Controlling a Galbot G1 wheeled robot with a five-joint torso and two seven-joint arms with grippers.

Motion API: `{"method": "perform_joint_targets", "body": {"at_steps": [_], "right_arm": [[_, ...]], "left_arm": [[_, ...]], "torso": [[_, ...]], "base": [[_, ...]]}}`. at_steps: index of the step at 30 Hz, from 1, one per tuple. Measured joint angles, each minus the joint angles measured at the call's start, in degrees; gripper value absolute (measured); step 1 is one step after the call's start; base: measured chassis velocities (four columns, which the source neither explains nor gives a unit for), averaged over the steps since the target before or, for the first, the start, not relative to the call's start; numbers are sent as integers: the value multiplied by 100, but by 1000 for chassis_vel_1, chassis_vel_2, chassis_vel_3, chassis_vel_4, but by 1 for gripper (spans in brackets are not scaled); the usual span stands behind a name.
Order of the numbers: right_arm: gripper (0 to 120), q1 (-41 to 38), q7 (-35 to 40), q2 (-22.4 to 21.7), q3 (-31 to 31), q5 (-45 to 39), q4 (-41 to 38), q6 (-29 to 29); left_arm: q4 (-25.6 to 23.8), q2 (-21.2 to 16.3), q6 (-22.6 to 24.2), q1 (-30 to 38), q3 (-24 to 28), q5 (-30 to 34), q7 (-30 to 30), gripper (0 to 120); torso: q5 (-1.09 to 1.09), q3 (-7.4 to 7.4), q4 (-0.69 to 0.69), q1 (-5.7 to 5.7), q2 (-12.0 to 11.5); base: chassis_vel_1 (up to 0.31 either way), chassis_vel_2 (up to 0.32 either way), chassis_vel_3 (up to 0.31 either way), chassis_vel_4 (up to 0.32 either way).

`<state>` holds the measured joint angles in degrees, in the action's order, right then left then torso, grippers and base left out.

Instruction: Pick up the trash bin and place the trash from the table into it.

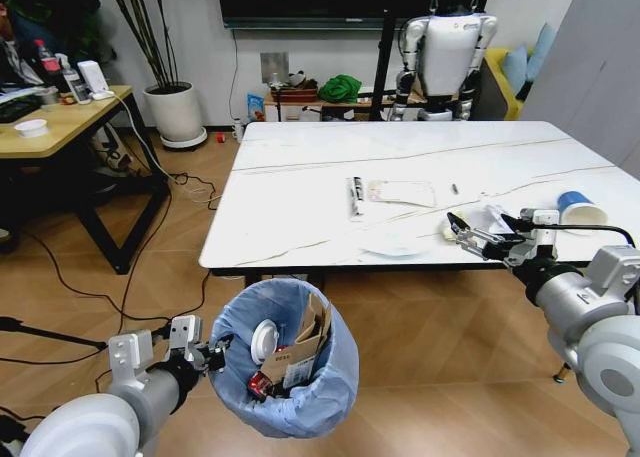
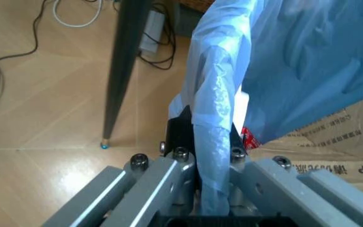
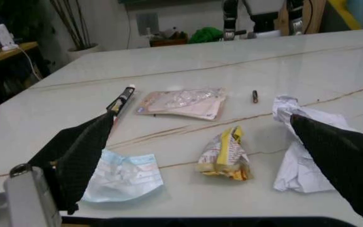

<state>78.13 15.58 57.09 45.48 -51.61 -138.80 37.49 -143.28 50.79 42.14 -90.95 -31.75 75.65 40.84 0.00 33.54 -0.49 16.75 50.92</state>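
The trash bin (image 1: 290, 362), lined with a light-blue bag, hangs off the floor in front of the table (image 1: 300, 207). My left gripper (image 1: 212, 355) is shut on its rim, and its fingers (image 2: 180, 156) clamp the blue bag (image 2: 282, 56). Torn cardboard (image 1: 312, 329) and a red wrapper (image 1: 260, 384) lie inside. My right gripper (image 1: 458, 229) hovers open over the table's front right part. Between its pads (image 3: 81, 151) lie a yellowish wrapper (image 3: 224, 153) and crumpled white paper (image 3: 298, 146). A blue-and-white cup (image 1: 580, 209) lies farther right.
More litter lies on the marble: a pale blue flat wrapper (image 3: 123, 176), a clear plastic pack (image 3: 183, 102), a dark tube (image 3: 122, 98). A wooden desk (image 1: 60, 125) stands left, with cables on the floor. Behind the table stands another robot (image 1: 447, 52). A black table leg (image 2: 123, 71) rises beside the bin.
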Motion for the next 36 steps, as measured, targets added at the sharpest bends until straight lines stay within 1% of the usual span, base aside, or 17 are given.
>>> {"method": "perform_joint_targets", "body": {"at_steps": [3,4,7,8,10,14,18,21,23,26,27,29,36], "right_arm": [[100,-3,-27,4,-73,94,24,-38],[100,-10,-41,3,-182,247,74,-91],[100,-74,-13,0,-362,362,165,-119],[100,-303,94,-5,-676,426,356,-144],[100,-483,133,-13,-864,434,476,-154],[100,-698,163,-74,-1069,422,619,-175],[100,-959,230,-184,-1295,383,841,-193],[100,-1286,354,-304,-1524,212,1080,-177],[100,-1353,378,-329,-1576,164,1134,-173],[100,-1753,639,-451,-1890,-269,1427,-135],[100,-1753,639,-451,-1890,-269,1427,-135],[100,-1976,814,-490,-2088,-546,1585,-97],[100,-2176,904,-560,-2264,-685,1980,-6]], "left_arm": [[1,0,0,-5,-1,0,0,0],[1,1,0,-11,-1,0,0,0],[2,3,0,-21,-1,-8,3,0],[3,-10,0,-50,-6,-22,11,0],[4,-26,0,-78,-12,-26,25,0],[4,-34,0,-112,-16,-36,39,0],[4,-24,0,-160,-9,-71,49,0],[4,-39,0,-182,-9,-78,56,0],[4,-43,0,-185,-14,-78,56,0],[4,-40,0,-211,-72,-89,59,0],[4,-40,0,-211,-72,-89,59,0],[5,-14,0,-244,-110,-103,59,0],[4,28,0,-239,-100,-126,52,0]], "torso": [[-3,0,1,0,0],[2,0,0,1,0],[2,0,-1,1,0],[2,0,0,0,0],[-3,1,1,1,0],[-1,0,2,1,0],[0,1,0,1,0],[0,1,-2,1,0],[1,0,-2,1,0],[0,1,0,1,0],[0,1,0,1,0],[0,1,1,1,0],[1,0,0,1,0]], "base": [[-153,-147,158,145],[-123,-85,137,139],[-106,-79,101,89],[0,0,0,0],[25,15,-14,-6],[25,20,-11,-11],[0,0,0,0],[0,0,0,0],[0,0,0,0],[0,0,0,0],[0,0,0,0],[0,0,0,0],[0,0,0,0]]}}
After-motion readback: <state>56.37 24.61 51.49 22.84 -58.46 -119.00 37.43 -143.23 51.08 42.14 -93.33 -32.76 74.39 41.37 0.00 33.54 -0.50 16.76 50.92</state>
